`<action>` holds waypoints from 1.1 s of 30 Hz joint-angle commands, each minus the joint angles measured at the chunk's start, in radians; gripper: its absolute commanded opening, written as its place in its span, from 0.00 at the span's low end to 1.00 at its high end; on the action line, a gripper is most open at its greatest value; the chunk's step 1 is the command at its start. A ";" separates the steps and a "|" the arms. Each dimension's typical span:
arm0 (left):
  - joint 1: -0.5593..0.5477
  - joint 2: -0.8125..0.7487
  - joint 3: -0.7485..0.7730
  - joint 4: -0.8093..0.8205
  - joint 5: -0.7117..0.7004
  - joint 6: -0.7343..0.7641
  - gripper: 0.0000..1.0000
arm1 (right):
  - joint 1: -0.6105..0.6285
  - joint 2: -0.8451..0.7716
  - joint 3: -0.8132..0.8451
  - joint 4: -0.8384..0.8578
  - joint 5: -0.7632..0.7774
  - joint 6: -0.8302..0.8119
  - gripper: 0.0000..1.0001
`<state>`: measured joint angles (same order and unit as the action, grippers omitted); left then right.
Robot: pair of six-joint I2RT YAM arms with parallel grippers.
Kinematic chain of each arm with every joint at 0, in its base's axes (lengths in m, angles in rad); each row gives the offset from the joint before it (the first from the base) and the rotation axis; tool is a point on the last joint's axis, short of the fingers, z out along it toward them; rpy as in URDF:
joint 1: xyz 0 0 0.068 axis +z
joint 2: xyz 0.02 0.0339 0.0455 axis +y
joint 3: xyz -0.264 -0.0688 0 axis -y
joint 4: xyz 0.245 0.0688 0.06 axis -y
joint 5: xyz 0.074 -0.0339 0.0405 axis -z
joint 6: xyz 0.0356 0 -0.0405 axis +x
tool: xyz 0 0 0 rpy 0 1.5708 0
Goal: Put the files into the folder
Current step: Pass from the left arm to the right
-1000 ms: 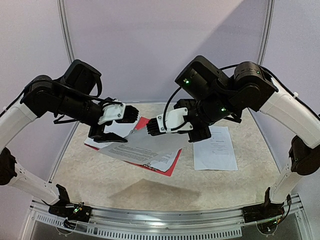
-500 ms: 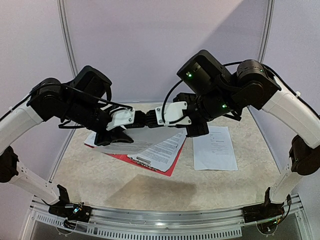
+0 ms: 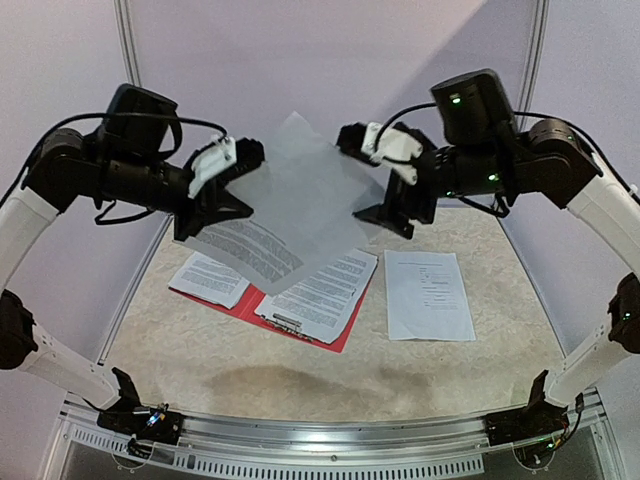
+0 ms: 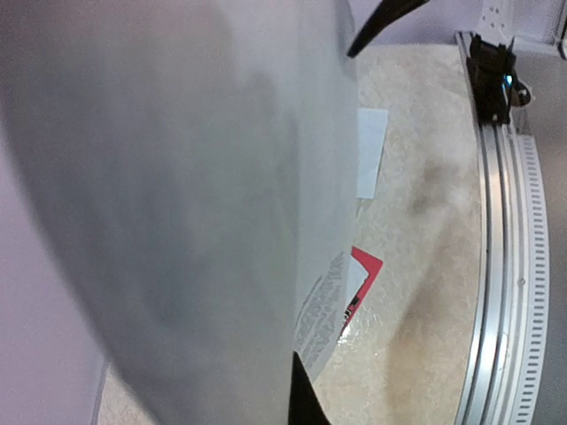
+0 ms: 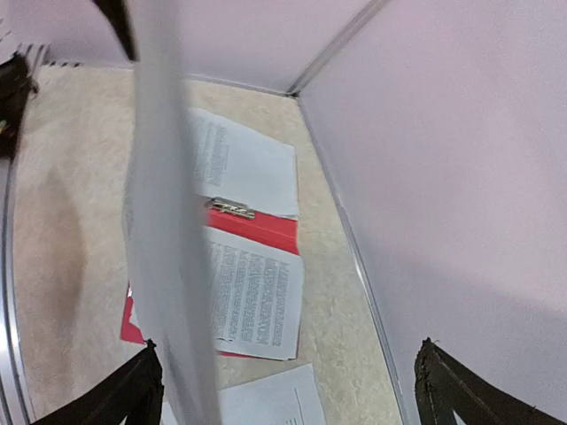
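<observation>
Four printed sheets are in my view, and one of them is off the table. My left gripper [image 3: 245, 165] is clamped on the left edge of the lifted sheet [image 3: 295, 195], holding it high above the table [image 3: 250, 370]. It hangs tilted like a diamond, with its printed lines showing through near the lower left corner. In the left wrist camera this sheet [image 4: 177, 177] fills most of the picture, and a dark fingertip shows at the bottom edge there.

My right gripper [image 3: 365, 150] is at about the same height, just beside the sheet's upper right edge, with its jaws wide apart and the sheet's right corner between them, not gripped. In the right wrist camera both dark fingers [image 5: 133, 390] stand far apart at the bottom corners, and the sheet [image 5: 164, 177] runs edge-on past the left one. I cannot tell whether it touches that finger.

The folder [image 3: 335, 338] lies open and flat on the table, below the lifted sheet and a little left of centre, turned at an angle. The middle sheet [image 3: 320, 295] rests on its right half and the left sheet [image 3: 210, 278] covers its left half. Only strips and corners of red show. A small silver clip [image 5: 229, 208] sits on the red between these two sheets. The loose sheet [image 3: 430, 295] lies flat on the bare table to the right of the folder, close to it but apart.
</observation>
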<state>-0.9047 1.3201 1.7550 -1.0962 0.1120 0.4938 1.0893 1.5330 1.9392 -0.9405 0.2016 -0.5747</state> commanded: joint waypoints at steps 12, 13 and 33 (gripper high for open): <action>0.146 -0.061 0.216 0.058 0.388 -0.275 0.00 | -0.185 -0.272 -0.465 0.806 -0.595 0.388 0.99; 0.148 -0.062 0.219 0.067 0.405 -0.283 0.00 | -0.188 -0.261 -0.463 0.840 -0.620 0.416 0.99; 0.182 -0.080 0.166 0.177 0.456 -0.395 0.00 | -0.215 -0.026 -0.429 1.281 -1.042 0.938 0.00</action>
<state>-0.7399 1.2507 1.9457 -0.9443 0.5686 0.1257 0.8764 1.4761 1.4944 0.2871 -0.7822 0.2474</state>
